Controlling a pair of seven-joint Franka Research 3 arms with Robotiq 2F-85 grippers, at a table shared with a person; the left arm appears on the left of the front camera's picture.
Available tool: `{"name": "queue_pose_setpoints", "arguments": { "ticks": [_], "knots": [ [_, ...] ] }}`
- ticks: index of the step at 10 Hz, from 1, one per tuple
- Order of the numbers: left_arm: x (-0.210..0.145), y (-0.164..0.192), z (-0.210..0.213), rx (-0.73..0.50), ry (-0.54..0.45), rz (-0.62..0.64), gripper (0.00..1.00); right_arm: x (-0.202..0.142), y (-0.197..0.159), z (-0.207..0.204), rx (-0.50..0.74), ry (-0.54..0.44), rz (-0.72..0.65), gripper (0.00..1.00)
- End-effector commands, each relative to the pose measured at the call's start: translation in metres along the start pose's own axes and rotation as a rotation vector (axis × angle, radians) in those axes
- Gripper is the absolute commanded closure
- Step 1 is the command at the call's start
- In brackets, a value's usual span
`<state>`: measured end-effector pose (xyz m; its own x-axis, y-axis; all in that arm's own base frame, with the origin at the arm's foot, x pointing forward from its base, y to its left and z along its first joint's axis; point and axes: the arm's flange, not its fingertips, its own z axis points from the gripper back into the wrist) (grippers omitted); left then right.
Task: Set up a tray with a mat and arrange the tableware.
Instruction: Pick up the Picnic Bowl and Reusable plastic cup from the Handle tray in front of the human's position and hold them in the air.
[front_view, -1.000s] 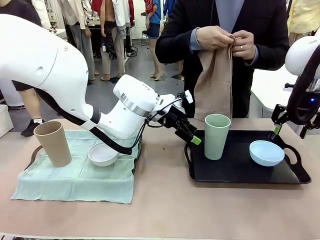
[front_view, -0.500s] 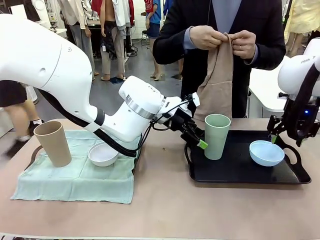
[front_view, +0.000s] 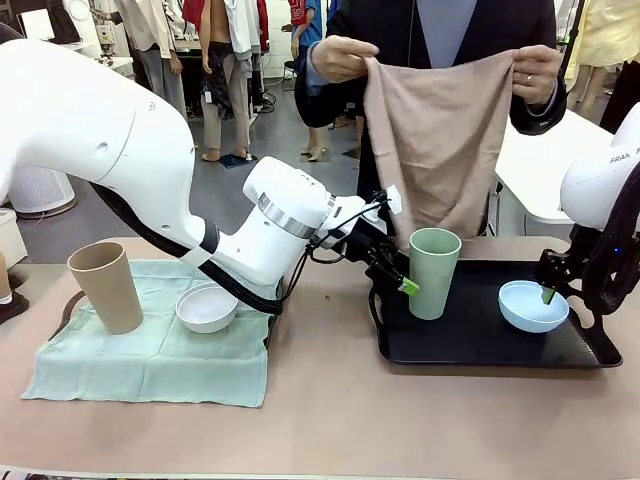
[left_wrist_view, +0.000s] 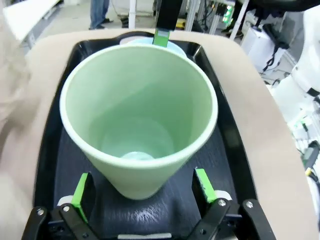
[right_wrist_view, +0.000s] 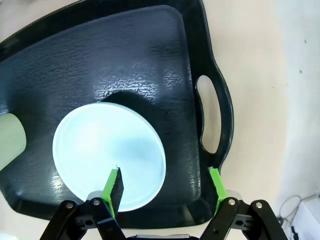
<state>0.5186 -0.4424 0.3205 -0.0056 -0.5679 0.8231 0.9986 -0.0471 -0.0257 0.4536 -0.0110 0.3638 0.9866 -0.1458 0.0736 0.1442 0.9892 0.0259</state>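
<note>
While the person's brown mat (front_view: 440, 140) hangs unlaid at upper centre, you have the black tray (front_view: 480, 345) still bare: left gripper (left_wrist_view: 145, 192) wide around the green cup (left_wrist_view: 140, 120), right gripper (right_wrist_view: 165, 187) wide over the blue bowl's (right_wrist_view: 107, 152) rim.

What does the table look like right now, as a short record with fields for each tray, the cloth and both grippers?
left tray: covered by a pale green mat, holding the tan cup and the white bowl
right tray: bare black tray, holding the pale green cup and the light blue bowl
cloth: tan cloth held spread out by the person's hands above the far edge
left gripper: open, fingers either side of the pale green cup
right gripper: open, one finger over the light blue bowl, the other outside its rim
</note>
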Motion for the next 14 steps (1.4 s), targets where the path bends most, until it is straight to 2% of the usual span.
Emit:
{"name": "queue_pose_setpoints", "arguments": {
  "ticks": [1, 6, 7, 8, 9, 10, 11, 12, 14],
  "knots": [
    [-0.003, 0.006, -0.018, 0.010, -0.075, -0.057, 0.00, 0.007, 0.001, -0.013, 0.035, -0.017, -0.005, 0.15],
    [-0.001, 0.008, -0.039, -0.019, -0.077, -0.074, 0.00, 0.016, 0.008, -0.026, 0.101, -0.045, 0.061, 0.15],
    [-0.003, 0.008, -0.039, -0.015, -0.087, -0.086, 0.00, 0.016, 0.008, -0.026, 0.101, -0.045, 0.087, 0.54],
    [-0.003, 0.008, -0.040, -0.015, -0.089, -0.085, 0.60, 0.016, 0.008, -0.026, 0.094, -0.038, 0.086, 0.74],
    [-0.002, 0.007, -0.041, -0.011, -0.094, -0.085, 0.60, 0.017, 0.008, -0.026, 0.091, -0.039, 0.085, 1.00],
    [-0.002, 0.007, -0.041, -0.014, -0.095, -0.089, 1.00, 0.017, 0.008, -0.026, 0.092, -0.040, 0.085, 1.00],
    [-0.002, 0.007, -0.041, -0.013, -0.095, -0.088, 0.62, 0.017, 0.008, -0.027, 0.093, -0.039, 0.084, 1.00],
    [-0.002, 0.007, -0.041, -0.014, -0.095, -0.087, 1.00, 0.017, 0.007, -0.027, 0.094, -0.041, 0.082, 1.00],
    [-0.003, 0.005, -0.041, -0.017, -0.084, -0.082, 1.00, 0.017, 0.006, -0.027, 0.086, -0.042, 0.080, 1.00]
  ]
}}
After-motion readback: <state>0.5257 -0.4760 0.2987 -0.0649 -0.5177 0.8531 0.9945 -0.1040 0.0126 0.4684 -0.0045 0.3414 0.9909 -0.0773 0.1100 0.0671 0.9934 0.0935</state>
